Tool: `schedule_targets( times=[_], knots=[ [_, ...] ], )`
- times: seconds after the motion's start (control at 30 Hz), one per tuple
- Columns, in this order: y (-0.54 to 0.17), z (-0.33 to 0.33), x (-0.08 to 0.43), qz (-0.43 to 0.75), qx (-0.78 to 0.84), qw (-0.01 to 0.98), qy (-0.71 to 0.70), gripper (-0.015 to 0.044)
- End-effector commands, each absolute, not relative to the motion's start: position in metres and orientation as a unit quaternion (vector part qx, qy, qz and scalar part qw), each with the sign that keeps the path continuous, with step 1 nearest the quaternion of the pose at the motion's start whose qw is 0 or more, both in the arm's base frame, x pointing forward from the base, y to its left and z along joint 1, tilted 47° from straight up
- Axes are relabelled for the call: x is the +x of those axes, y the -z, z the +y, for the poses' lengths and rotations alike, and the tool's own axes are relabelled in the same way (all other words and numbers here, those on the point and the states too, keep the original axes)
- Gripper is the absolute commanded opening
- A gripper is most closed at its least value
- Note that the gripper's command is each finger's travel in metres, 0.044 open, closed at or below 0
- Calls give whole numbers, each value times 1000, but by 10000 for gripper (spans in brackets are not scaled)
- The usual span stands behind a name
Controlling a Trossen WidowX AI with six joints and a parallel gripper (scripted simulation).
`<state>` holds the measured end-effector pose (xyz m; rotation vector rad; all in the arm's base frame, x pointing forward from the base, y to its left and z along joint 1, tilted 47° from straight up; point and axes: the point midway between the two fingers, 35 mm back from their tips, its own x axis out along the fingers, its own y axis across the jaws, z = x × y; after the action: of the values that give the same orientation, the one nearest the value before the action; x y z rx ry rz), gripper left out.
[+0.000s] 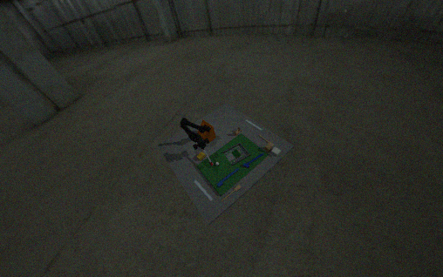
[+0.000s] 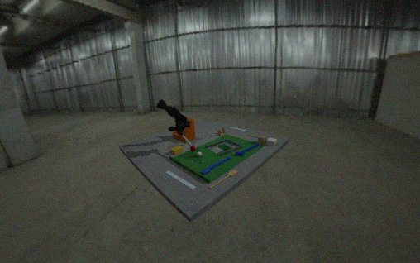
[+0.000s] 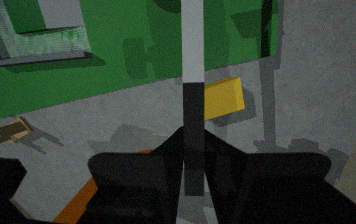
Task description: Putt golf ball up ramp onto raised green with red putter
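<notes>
My gripper (image 1: 201, 147) (image 2: 182, 133) (image 3: 190, 130) is shut on the dark grip of the putter (image 1: 208, 158) (image 2: 187, 141) (image 3: 193, 50). The pale shaft slants down to the red head (image 1: 212, 164) (image 2: 193, 148), which is low over the near-left part of the green mat, beside the ball. The white golf ball (image 1: 217, 164) (image 2: 199, 154) sits on the mat, just right of the head in the top and exterior views. The raised green (image 1: 236, 153) (image 2: 224, 147) (image 3: 22, 15) lies farther right inside a grey frame, with a pale ramp beside it. Head and ball are outside the wrist view.
A yellow block (image 1: 201, 155) (image 2: 176, 150) (image 3: 225, 97) stands beside the mat near the orange base (image 1: 209, 131) (image 2: 189, 131). Blue bars (image 1: 228, 178) (image 2: 217, 165) lie along the mat's far side from the arm. A wooden mallet (image 1: 237, 188) (image 2: 232, 173) and a white block (image 1: 276, 151) (image 2: 271, 141) lie outside it.
</notes>
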<state>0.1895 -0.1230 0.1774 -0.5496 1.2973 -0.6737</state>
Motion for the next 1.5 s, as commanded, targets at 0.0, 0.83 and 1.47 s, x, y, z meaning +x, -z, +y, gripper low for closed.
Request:
schedule_targets(
  times=[0.0, 0.83, 1.47],
  knots=[
    [-173, -128, 189, 583, -245, 711, 307, 0],
    [-140, -164, 195, 582, -246, 711, 309, 0],
    [-135, -173, 196, 581, -247, 710, 313, 0]
  ],
)
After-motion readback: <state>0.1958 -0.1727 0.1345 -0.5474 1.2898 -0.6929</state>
